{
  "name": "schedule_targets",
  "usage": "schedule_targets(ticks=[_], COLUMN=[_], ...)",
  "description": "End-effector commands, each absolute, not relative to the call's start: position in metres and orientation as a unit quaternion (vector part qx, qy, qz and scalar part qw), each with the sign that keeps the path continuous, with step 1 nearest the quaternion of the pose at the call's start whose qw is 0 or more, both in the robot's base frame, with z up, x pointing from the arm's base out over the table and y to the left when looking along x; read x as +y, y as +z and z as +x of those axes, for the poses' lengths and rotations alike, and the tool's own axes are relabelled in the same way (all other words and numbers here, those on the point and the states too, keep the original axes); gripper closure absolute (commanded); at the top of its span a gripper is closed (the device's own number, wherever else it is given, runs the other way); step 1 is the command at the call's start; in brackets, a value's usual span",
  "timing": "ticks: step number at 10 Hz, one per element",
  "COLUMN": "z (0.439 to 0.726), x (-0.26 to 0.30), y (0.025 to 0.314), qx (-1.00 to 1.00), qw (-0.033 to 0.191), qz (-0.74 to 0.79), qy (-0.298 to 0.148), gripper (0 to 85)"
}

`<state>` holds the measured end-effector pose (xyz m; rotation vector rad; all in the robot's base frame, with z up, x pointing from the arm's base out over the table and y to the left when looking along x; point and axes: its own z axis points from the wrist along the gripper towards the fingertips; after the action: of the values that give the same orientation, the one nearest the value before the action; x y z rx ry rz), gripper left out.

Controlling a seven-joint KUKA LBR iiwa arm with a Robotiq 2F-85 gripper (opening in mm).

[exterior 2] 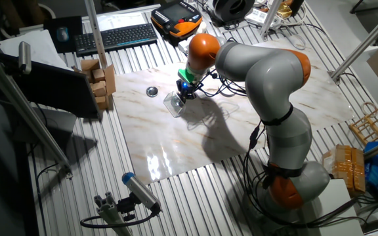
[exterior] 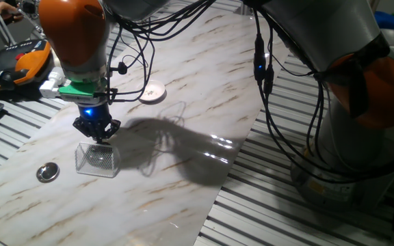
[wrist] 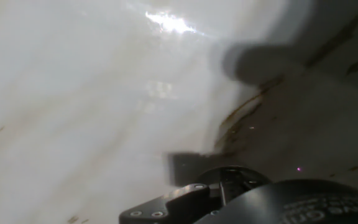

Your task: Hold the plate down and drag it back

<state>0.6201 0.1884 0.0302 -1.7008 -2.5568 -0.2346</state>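
The plate (exterior: 152, 93) is a small round white dish lying flat on the marble board (exterior: 183, 171), toward its far side. My gripper (exterior: 96, 137) points straight down, to the left of the plate and nearer the front, well apart from it. Its fingers look closed together and hold nothing. The fingertips hang just above a small clear mesh-patterned box (exterior: 96, 158). In the other fixed view the gripper (exterior 2: 184, 94) stands over the same box (exterior 2: 174, 103), and the plate is hidden behind the arm. The hand view shows only blurred marble and part of the gripper body (wrist: 229, 193).
A small shiny metal disc (exterior: 47, 172) lies left of the clear box; it also shows in the other fixed view (exterior 2: 151, 92). Black cables (exterior: 265, 68) hang over the board. An orange pendant (exterior: 29, 60) and a keyboard (exterior 2: 113, 36) sit beyond the board's edge, and cardboard boxes (exterior 2: 100, 78) stand beside it.
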Motion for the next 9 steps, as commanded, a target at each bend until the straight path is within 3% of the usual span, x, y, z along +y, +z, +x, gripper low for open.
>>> schedule_targets(ticks=[1, 9], z=[0.620, 0.625], x=[0.188, 0.178], y=[0.030, 0.031], qx=[-0.830, -0.836], qw=[0.030, 0.011], qz=[-0.552, -0.544], qy=[-0.076, -0.071], gripper=[85.0, 85.0])
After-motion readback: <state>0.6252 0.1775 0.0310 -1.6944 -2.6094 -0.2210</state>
